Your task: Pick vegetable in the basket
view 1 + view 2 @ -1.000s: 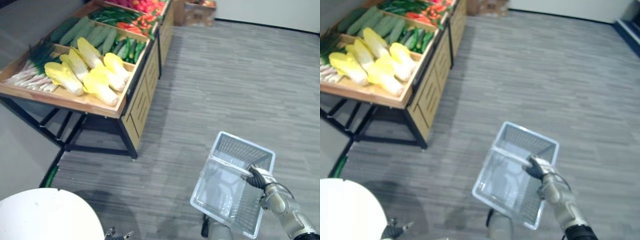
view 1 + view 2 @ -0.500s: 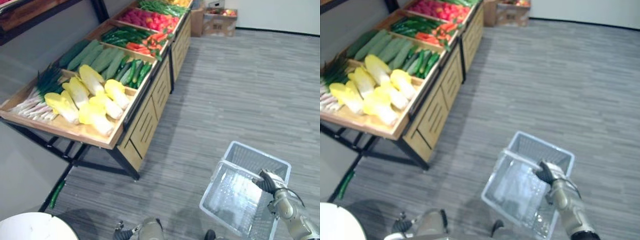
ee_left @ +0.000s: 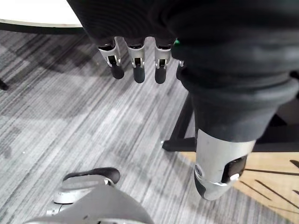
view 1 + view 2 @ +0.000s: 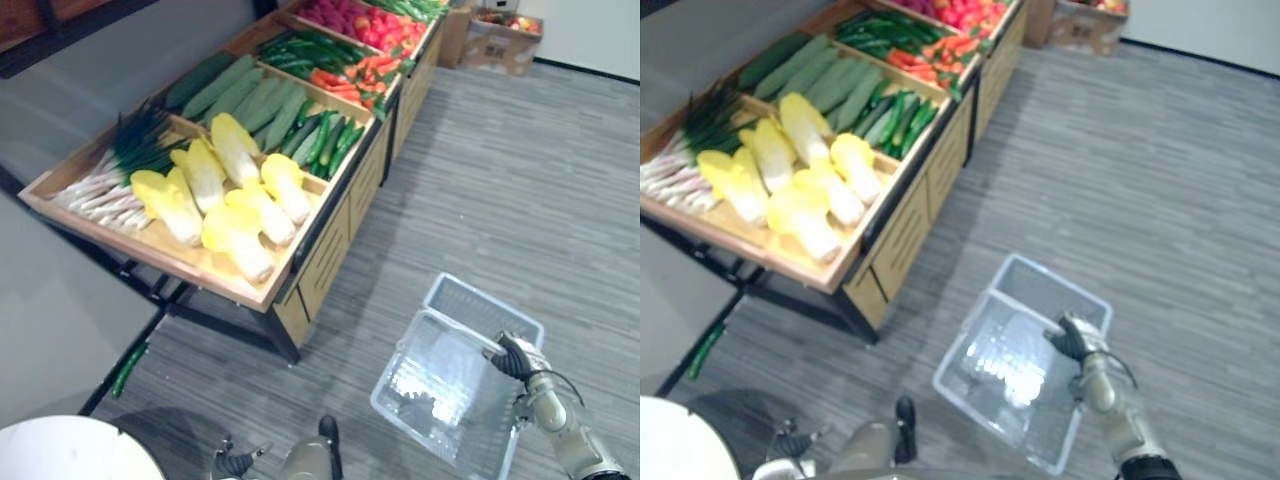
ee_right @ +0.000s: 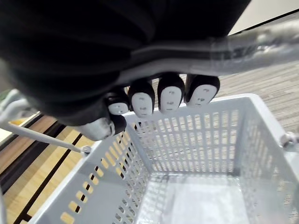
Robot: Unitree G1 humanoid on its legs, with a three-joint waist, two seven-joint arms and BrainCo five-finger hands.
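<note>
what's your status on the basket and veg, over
Right hand shut on handle, basket empty. Left hand open, hanging free. Vegetables on the wooden stand, none picked yet.

A wooden stand [image 4: 335, 250] with slotted side panels rests on a black metal frame [image 3: 183, 122]. Grey striped carpet [image 4: 520, 180] spreads out beside the stand. A cardboard box [image 4: 500, 40] sits past the stand's far end, and a white round tabletop [image 4: 70, 450] lies off its near end.
</note>
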